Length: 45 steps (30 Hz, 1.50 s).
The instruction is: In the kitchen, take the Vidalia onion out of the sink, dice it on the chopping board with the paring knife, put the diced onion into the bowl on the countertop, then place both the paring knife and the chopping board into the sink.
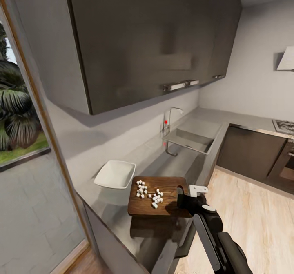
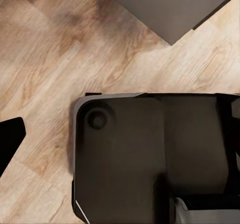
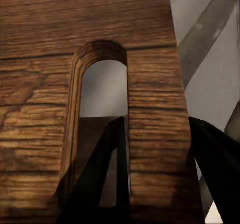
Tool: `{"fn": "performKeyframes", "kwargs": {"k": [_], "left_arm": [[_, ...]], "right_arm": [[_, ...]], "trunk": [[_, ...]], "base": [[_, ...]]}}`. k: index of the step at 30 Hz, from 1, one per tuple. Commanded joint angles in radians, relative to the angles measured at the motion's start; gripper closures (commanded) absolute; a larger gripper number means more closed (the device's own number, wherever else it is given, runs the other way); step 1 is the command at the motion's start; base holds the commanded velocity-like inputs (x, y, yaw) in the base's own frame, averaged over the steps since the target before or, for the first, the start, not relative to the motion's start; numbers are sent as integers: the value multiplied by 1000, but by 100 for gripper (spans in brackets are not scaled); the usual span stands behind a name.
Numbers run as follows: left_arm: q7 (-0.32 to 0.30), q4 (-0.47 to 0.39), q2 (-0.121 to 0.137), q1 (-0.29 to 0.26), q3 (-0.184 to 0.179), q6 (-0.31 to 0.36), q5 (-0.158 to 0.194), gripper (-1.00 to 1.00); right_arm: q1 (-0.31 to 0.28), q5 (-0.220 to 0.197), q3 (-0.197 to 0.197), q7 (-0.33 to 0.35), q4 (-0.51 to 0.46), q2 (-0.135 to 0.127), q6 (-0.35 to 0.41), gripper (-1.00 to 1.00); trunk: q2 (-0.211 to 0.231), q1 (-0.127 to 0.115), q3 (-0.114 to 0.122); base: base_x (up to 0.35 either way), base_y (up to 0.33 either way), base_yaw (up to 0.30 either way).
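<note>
My right gripper (image 1: 183,197) pinched the chopping board (image 1: 157,210) by its handle bar; diced onion (image 1: 148,193) lay on it, beside the bowl (image 1: 116,175). Next, I judged: tip dice into bowl. Left jaws' state: cannot tell.

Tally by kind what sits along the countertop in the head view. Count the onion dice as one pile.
Bowl: 1
Chopping board: 1
Hob: 1
Pile of onion dice: 1
Sink: 1
Tap: 1
Total: 6
</note>
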Motion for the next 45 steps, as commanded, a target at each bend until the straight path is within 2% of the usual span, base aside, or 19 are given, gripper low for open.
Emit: {"fn": "performKeyframes", "kwargs": {"k": [1,20,23,34,45], "left_arm": [[-2,1,1,0,-3,-2,11,-100],[-2,2,0,0,-3,-1,11,-100],[-2,2,0,0,-3,-1,11,-100],[-2,3,0,0,-3,-1,11,-100],[-3,12,0,0,-3,-2,10,-100]], "right_arm": [[-1,-11,1,-9,-2,0,3,100],[-1,-11,1,-9,-2,1,5,100],[-1,-12,1,-9,-2,2,50,100],[-1,-13,1,-9,-9,4,75,100],[-1,-13,1,-9,-10,3,76,100]], "trunk": [[-2,1,-1],[-2,1,14],[-2,1,15],[-2,1,15],[-2,1,15]], "base": [[0,314,-266],[92,280,-256],[59,101,-137],[3,9,-3],[0,0,244]]}}
